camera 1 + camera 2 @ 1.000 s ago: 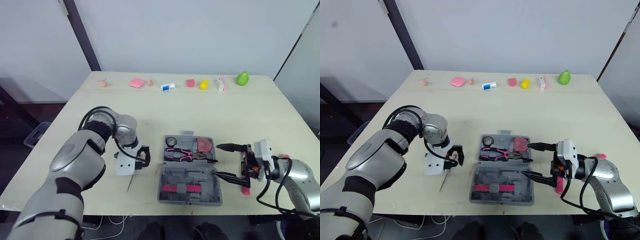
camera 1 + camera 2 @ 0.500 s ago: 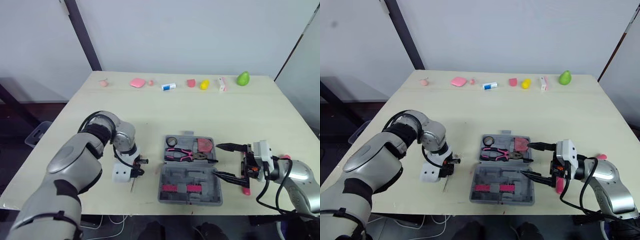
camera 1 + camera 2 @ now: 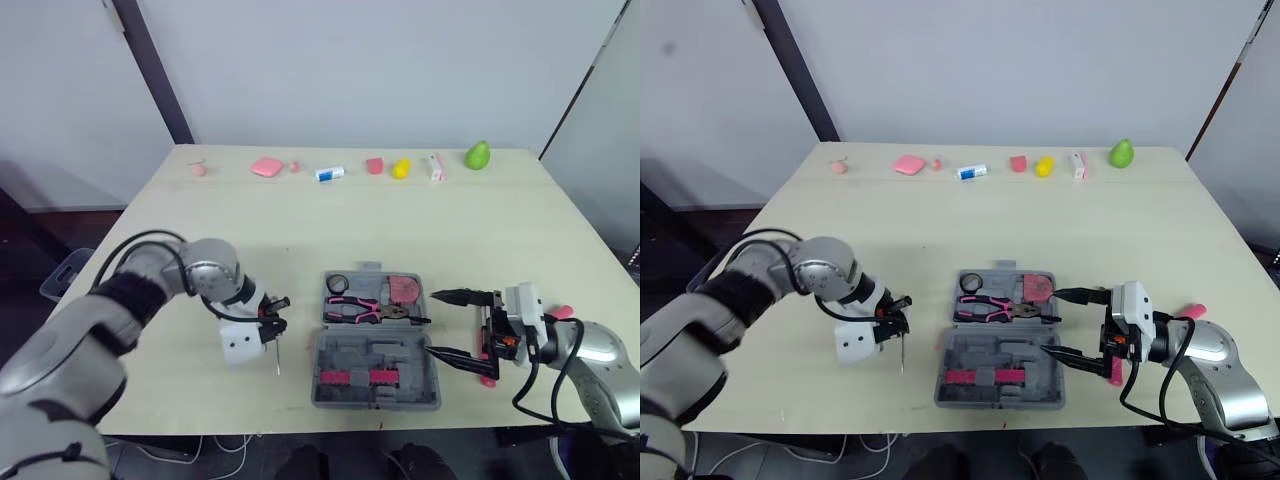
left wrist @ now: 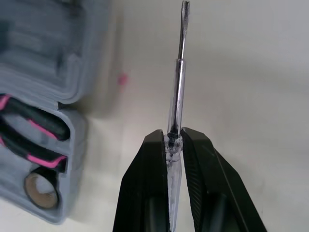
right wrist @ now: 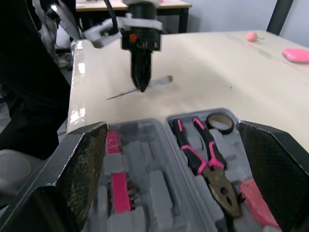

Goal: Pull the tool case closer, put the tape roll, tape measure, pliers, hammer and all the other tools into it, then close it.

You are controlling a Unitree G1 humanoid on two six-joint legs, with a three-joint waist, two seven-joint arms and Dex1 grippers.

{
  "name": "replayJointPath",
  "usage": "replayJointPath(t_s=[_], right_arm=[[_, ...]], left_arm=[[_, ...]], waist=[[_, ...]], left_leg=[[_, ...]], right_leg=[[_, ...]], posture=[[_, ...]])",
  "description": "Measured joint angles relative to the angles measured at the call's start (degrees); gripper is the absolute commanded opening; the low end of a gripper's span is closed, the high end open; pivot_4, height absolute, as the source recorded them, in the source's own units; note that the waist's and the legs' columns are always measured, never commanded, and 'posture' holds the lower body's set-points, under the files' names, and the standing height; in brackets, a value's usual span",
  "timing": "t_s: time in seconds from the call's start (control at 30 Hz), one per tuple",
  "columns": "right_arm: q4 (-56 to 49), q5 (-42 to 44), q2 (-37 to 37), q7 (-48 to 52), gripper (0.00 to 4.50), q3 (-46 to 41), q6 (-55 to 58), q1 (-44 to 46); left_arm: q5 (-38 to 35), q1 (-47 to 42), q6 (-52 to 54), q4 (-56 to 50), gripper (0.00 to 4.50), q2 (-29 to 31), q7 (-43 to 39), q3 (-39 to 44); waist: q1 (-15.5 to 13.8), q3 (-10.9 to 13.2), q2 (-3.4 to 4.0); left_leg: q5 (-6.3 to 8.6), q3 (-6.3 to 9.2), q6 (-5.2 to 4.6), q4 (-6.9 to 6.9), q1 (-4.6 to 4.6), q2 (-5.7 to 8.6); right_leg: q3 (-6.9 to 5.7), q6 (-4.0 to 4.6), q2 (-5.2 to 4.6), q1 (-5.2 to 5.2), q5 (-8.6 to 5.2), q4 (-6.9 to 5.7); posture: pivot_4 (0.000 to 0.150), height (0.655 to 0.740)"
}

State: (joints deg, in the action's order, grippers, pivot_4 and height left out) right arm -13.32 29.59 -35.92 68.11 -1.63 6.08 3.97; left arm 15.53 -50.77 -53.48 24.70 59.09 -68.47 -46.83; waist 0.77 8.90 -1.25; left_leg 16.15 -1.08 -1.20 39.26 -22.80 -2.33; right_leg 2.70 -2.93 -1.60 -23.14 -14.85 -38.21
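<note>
The grey tool case (image 3: 378,342) lies open near the table's front edge. In it I see the pink-and-black pliers (image 3: 365,310), the tape roll (image 3: 340,283) and a pink tape measure (image 3: 405,288). Left of the case, my left gripper (image 3: 268,320) is shut on a screwdriver (image 4: 179,72), pinching its clear handle, low over the table with the metal shaft pointing toward the front edge. At the case's right side my right gripper (image 3: 452,324) stands open, holding nothing. A pink-handled tool (image 3: 487,378) lies under that wrist.
Along the far edge sits a row of small things: pink pieces (image 3: 266,166), a blue-and-white tube (image 3: 329,173), a yellow piece (image 3: 400,168) and a green pear (image 3: 478,155). The table's front edge (image 3: 300,422) runs just below the case.
My left gripper has closed on the screwdriver that lay under its open fingers, and the arm has turned. The right gripper has stayed put. The camera has shifted a little.
</note>
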Motion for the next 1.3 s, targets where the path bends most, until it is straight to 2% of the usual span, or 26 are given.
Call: replayJointPath(t_s=[0.13,0.2,0.3,0.37,0.43,0.5,0.57,0.67,0.8,0.87,0.93,1.1,1.17,1.2,1.23,1.3], right_arm=[[0.1,-0.1,0.1,0.1,4.50,0.5,0.0,0.7],[0.2,-0.1,0.2,0.1,4.50,0.7,-0.1,1.0],[0.8,-0.1,0.1,0.4,4.50,0.8,-0.2,1.3],[1.0,-0.1,0.1,0.5,4.50,0.8,-0.2,1.2],[1.2,-0.1,0.1,0.7,4.50,0.9,-0.2,1.9],[1.6,-0.2,0.2,0.8,4.50,1.1,-0.3,2.2],[2.4,-0.2,0.2,1.1,4.50,0.9,-0.6,2.7],[3.2,-0.2,0.3,1.3,4.50,0.9,-1.2,3.4],[3.4,-0.2,0.2,1.7,4.50,0.8,-1.6,3.5],[3.8,-0.2,0.1,2.0,4.50,0.8,-1.8,3.4],[4.0,-0.2,0.1,2.1,4.50,0.8,-1.8,3.4],[4.2,-0.5,0.1,2.1,4.50,0.9,-2.0,3.6],[4.2,-0.6,0.1,2.1,4.50,0.9,-2.3,3.6],[4.2,-0.7,0.1,2.1,4.50,0.9,-2.3,3.6],[4.2,-0.9,0.1,2.0,4.50,0.9,-2.5,3.6],[4.2,-1.2,0.1,1.9,4.50,0.9,-2.6,3.6]], left_arm=[[-7.1,9.0,20.6,-9.6,0.03,2.1,-1.2,9.0],[-9.5,12.7,27.0,-13.1,0.03,2.4,-0.6,12.2],[-16.3,24.8,43.9,-22.0,0.03,2.6,3.7,20.5],[-18.7,28.4,50.2,-24.8,0.03,2.3,5.7,23.0],[-25.1,39.3,73.6,-35.4,0.03,0.2,15.1,34.0],[-27.1,42.1,80.6,-38.1,0.03,-1.2,18.2,37.9],[-31.2,47.2,91.9,-44.0,0.03,-5.8,23.4,45.6],[-34.7,51.0,102.5,-48.5,0.03,-11.2,29.3,51.4],[-35.9,51.2,113.5,-51.2,0.03,-19.3,38.1,58.7],[-36.2,48.2,123.3,-51.2,0.03,-27.1,44.3,63.6],[-36.4,45.8,128.8,-51.2,0.03,-31.2,47.4,65.8],[-36.1,39.0,136.9,-49.8,0.03,-36.7,52.0,66.7],[-35.9,36.8,138.5,-48.7,1.06,-37.6,53.3,66.7],[-35.8,36.3,138.9,-48.6,1.11,-37.7,53.6,66.6],[-35.7,35.5,139.3,-48.6,1.65,-38.0,54.1,66.4],[-35.5,35.1,139.5,-48.6,2.46,-38.1,54.7,65.6]], waist=[[-0.2,0.0,0.01],[-0.3,0.0,0.01],[0.1,0.0,0.04],[0.2,0.0,0.06],[0.1,0.1,0.08],[0.0,0.1,0.08],[0.0,0.1,0.09],[-0.2,0.1,0.03],[-0.2,0.1,0.03],[-0.2,0.1,0.02],[-0.2,0.1,-0.03],[-0.1,0.1,-0.04],[0.0,0.1,-0.04],[0.0,0.1,-0.04],[0.1,0.1,-0.04],[0.1,0.1,-0.04]], left_leg=[[0.00,-0.06,0.00,0.14,0.06,0.10],[-0.03,-0.10,0.03,0.21,0.12,0.14],[-0.02,-0.04,0.03,0.20,0.29,0.08],[-0.02,-0.02,0.03,0.20,0.29,0.05],[-0.02,-0.01,0.03,0.19,0.31,-0.02],[-0.02,-0.02,0.03,0.20,0.33,0.05],[-0.02,-0.05,0.03,0.20,0.36,0.00],[-0.03,-0.03,0.04,0.20,0.35,0.13],[-0.03,-0.01,0.05,0.20,0.41,0.13],[-0.04,0.02,0.05,0.21,0.42,0.16],[-0.04,0.04,0.06,0.22,0.42,0.18],[-0.05,0.03,0.08,0.21,0.42,0.20],[-0.05,0.02,0.09,0.20,0.42,0.20],[-0.05,0.02,0.09,0.20,0.42,0.20],[-0.05,0.00,0.10,0.16,0.43,0.20],[-0.04,0.01,0.10,0.13,0.43,0.19]], right_leg=[[-0.02,-0.01,-0.01,0.01,-0.01,-0.26],[-0.01,0.00,0.02,0.02,-0.02,-0.41],[0.21,0.01,0.06,-0.01,-0.03,-0.61],[0.20,0.01,0.06,-0.02,-0.03,-0.63],[0.22,0.02,0.08,-0.05,-0.04,-0.65],[0.23,0.02,0.10,-0.04,-0.04,-0.66],[0.29,0.01,0.03,-0.02,-0.04,-0.65],[0.27,0.01,0.01,-0.02,-0.03,-0.63],[0.27,0.02,0.02,0.03,-0.03,-0.68],[0.25,0.01,0.03,0.06,-0.02,-0.66],[0.24,0.01,0.02,0.07,-0.02,-0.67],[0.26,0.02,0.01,0.07,-0.01,-0.66],[0.28,0.02,0.01,0.07,-0.01,-0.65],[0.29,0.02,0.01,0.06,-0.01,-0.65],[0.31,0.03,0.01,0.06,-0.01,-0.64],[0.30,0.03,0.01,0.06,-0.02,-0.63]], posture=[[0.150,0.7400],[0.150,0.7400],[0.150,0.7400],[0.150,0.7400],[0.150,0.7400],[0.150,0.7400],[0.150,0.7400],[0.150,0.7400],[0.150,0.7400],[0.150,0.7400],[0.150,0.7400],[0.150,0.7400],[0.150,0.7400],[0.150,0.7400],[0.150,0.7400],[0.150,0.7400]])
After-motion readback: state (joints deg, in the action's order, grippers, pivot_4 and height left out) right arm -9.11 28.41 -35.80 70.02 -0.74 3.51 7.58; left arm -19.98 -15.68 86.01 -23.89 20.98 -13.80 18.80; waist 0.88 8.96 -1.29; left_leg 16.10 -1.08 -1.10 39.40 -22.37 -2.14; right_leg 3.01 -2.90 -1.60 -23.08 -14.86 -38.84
